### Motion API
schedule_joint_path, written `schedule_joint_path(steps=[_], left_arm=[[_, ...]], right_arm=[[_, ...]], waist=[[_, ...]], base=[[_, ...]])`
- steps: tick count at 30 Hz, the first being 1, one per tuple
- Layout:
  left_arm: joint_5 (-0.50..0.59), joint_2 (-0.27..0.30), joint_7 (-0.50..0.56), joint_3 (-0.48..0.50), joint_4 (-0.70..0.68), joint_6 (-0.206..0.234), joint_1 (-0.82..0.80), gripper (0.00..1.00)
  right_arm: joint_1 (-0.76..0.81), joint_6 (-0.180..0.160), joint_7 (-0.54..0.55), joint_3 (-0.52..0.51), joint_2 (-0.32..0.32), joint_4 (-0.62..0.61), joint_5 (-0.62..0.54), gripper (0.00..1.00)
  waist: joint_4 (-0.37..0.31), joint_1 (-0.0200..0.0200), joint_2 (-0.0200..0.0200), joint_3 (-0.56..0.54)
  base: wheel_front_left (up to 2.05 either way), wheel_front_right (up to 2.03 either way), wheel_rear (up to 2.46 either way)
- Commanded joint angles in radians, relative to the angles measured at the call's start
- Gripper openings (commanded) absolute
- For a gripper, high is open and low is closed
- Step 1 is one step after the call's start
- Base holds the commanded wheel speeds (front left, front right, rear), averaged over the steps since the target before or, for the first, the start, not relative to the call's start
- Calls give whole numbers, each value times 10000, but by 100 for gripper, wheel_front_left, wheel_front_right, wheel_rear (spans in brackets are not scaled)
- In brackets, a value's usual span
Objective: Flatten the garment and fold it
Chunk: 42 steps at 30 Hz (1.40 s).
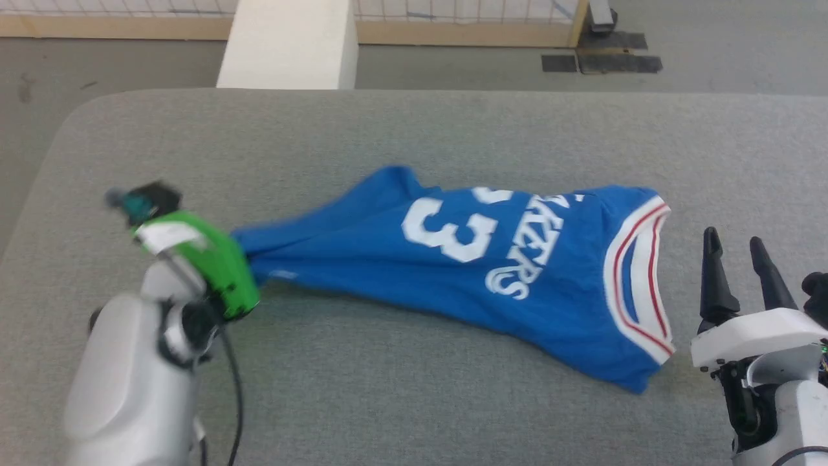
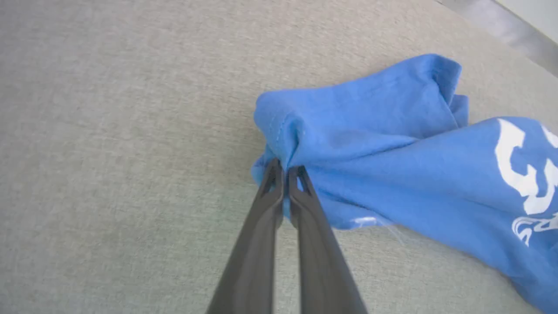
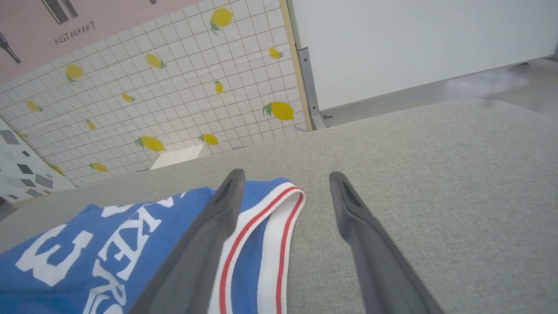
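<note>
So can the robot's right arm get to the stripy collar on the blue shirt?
Probably yes. The right gripper is open and sits just beside the striped collar of the garment, with bare grey table between them. Nothing seems to block the way.

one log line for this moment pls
left gripper shut on garment end | right gripper open beside collar | garment bunched, not yet flat on grey table

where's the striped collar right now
Head view: the collar is at the garment's right end on the grey table, just left of the open right claw.
</note>
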Motion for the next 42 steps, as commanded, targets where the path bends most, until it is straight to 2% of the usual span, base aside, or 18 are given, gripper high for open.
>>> schedule_joint_path(steps=[1,3,8,14,15,20,26,29,32,36,38,42], left_arm=[[-107,150,-33,229,-248,215,523,0],[-232,293,-35,626,-757,539,1324,0],[-670,135,29,1344,-1865,1146,3438,0],[-965,-292,-216,1547,-2707,1288,4578,0],[-959,-306,-381,1558,-2883,1220,4571,100],[-731,-170,-1576,1571,-3590,611,4136,100],[188,157,-4131,1260,-3973,-573,3685,100],[790,223,-5552,1055,-3838,-955,3710,100],[1230,163,-6663,876,-3632,-1112,3765,100],[1598,87,-7498,682,-3238,-1143,3846,100],[1685,71,-7770,656,-3094,-1134,3858,100],[1805,72,-8005,612,-2918,-1065,3880,100]], right_arm=[[120,35,22,55,5,42,-19,100],[134,35,35,130,5,55,-11,100],[163,35,75,241,5,65,-10,100],[270,35,139,277,5,132,-42,100],[291,35,158,302,5,151,-44,100],[331,35,200,379,5,215,-27,100],[314,35,260,503,5,272,-10,100],[352,35,356,559,5,278,-33,100],[408,35,545,575,5,261,-117,100],[428,35,1096,717,5,33,-484,100],[359,35,1763,946,-14,-147,-721,100],[38,35,4057,1827,-236,-484,-1057,100]], waist=[[282,-1,0,-271],[328,-1,0,-286],[378,-1,0,-269],[468,-1,0,-355],[476,-1,0,-382],[490,-1,0,-485],[406,-1,0,-535],[344,-1,0,-534],[303,-1,0,-506],[258,-1,0,-475],[220,-1,0,-476],[143,-1,0,-431]], base=[[0,0,0],[0,0,0],[0,0,0],[0,0,0],[0,0,0],[0,0,0],[0,0,0],[0,0,0],[0,0,0],[0,0,0],[0,0,0],[0,0,0]])
